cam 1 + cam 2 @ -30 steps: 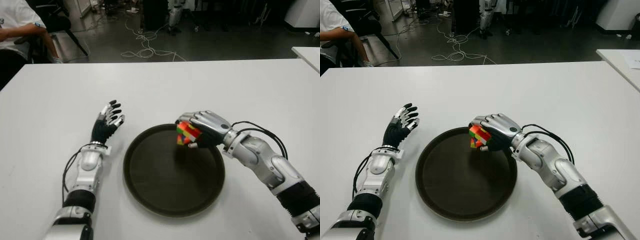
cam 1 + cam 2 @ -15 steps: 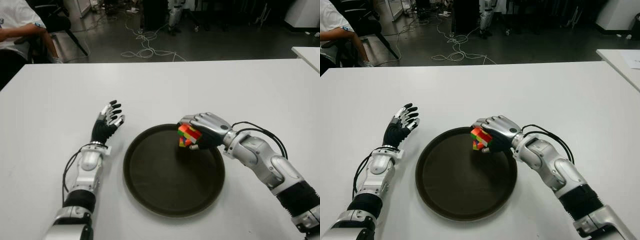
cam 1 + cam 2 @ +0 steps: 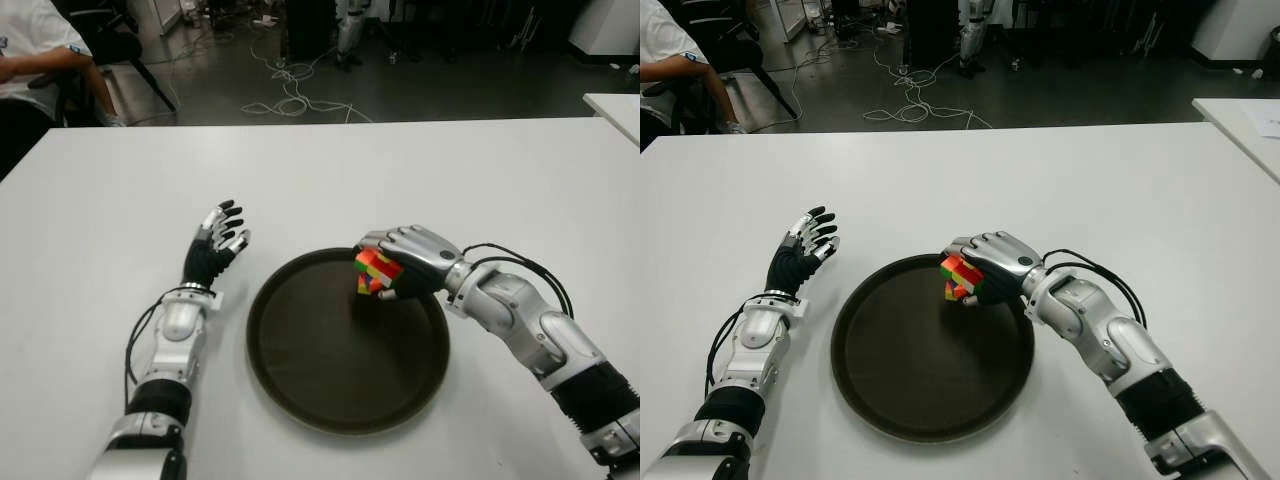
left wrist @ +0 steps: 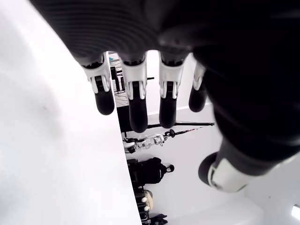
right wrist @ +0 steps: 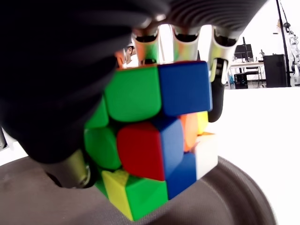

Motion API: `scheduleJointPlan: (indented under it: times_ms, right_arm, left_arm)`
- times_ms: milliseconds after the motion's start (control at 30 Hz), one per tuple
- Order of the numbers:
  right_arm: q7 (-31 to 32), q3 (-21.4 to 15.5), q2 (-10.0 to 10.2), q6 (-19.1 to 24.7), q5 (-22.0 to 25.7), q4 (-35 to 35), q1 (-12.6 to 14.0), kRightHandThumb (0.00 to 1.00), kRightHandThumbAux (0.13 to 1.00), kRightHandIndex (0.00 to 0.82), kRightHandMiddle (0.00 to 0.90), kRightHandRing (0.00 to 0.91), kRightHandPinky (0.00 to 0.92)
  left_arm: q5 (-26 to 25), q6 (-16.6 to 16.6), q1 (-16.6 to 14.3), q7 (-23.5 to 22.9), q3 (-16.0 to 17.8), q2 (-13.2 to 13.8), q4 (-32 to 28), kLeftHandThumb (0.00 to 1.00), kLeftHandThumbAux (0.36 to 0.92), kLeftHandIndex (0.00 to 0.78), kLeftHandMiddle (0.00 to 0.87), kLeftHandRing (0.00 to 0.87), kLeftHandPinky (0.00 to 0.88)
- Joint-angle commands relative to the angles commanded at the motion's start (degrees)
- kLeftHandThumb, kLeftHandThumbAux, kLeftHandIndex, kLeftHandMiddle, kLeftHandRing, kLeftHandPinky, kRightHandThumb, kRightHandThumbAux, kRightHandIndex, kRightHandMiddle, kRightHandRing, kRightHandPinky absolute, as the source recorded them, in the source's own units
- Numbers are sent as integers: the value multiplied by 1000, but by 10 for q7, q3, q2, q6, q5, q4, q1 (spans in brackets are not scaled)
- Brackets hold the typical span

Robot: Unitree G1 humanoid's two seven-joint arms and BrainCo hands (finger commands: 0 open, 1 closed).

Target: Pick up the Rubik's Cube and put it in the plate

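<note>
My right hand (image 3: 395,268) is shut on the Rubik's Cube (image 3: 373,272), a multicoloured cube held just above the far right part of the round dark plate (image 3: 330,370). In the right wrist view the Rubik's Cube (image 5: 152,140) fills the palm, with the fingers (image 5: 219,61) wrapped over its far side and the plate (image 5: 234,197) right beneath it. Whether the cube touches the plate I cannot tell. My left hand (image 3: 215,238) shows to the left of the plate, fingers spread and holding nothing.
The white table (image 3: 120,200) spreads wide around the plate. A seated person (image 3: 30,50) is at the far left beyond the table's edge. Cables (image 3: 290,90) lie on the dark floor behind. Another white table corner (image 3: 615,105) shows at the far right.
My right hand has shifted the cube slightly right and a touch lower over the plate. The left hand has not moved.
</note>
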Motion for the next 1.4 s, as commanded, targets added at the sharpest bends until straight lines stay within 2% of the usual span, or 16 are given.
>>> scheduleJointPlan:
  times_ms: [133,400,633,700,733,767,800,867,900,967,1067,1400]
  right_arm:
    - [0,1,-2,-2,-5,3,-2,693,731,422,526,529,470]
    - [-16,1,2,-7,-12,14,0,694,731,421,521,523,473]
    - [-41,1,11,-7,-15,33,-1,680,739,402,413,435,415]
    - [-44,2,11,-5,-18,38,-2,670,741,398,345,365,350]
    - [-44,2,11,-5,-19,40,-2,465,742,297,294,311,310]
    - [-47,3,12,-4,-22,44,-3,386,745,260,276,292,295]
    - [-49,4,13,-3,-24,46,-4,255,727,193,221,232,245]
    - [-54,5,14,-1,-29,53,-5,111,701,116,151,156,181]
    - [-55,6,14,1,-31,54,-6,90,696,104,139,143,170]
    - [-57,8,15,5,-36,57,-7,36,665,61,79,71,91]
    - [-58,10,16,11,-44,62,-8,11,618,23,27,23,35]
    - [-66,19,15,16,-52,81,-15,0,567,0,0,0,0]
  left_arm:
    - [-1,2,1,0,0,-2,-4,51,676,123,178,156,117]
    - [0,7,4,-1,-2,-2,-10,72,694,117,176,153,113]
    - [-3,8,4,-7,-3,-1,-13,71,690,127,185,166,141]
    - [-2,5,3,-7,-4,0,-9,67,688,132,187,169,145]
    - [-1,3,3,-6,-4,0,-8,66,684,131,187,171,148]
    - [0,1,2,-6,-4,0,-5,66,682,131,187,171,148]
    - [1,-1,2,-5,-5,1,-4,61,672,130,184,170,145]
    - [2,-3,1,-5,-5,1,-2,54,661,127,180,167,139]
    - [2,-4,1,-5,-5,1,-2,52,659,127,179,166,137]
    - [2,-6,1,-5,-5,1,-1,51,663,126,179,168,145]
    - [0,-8,1,-5,-5,0,-1,47,666,121,174,164,138]
    - [-3,-16,2,-1,-2,-5,4,57,692,148,186,163,127]
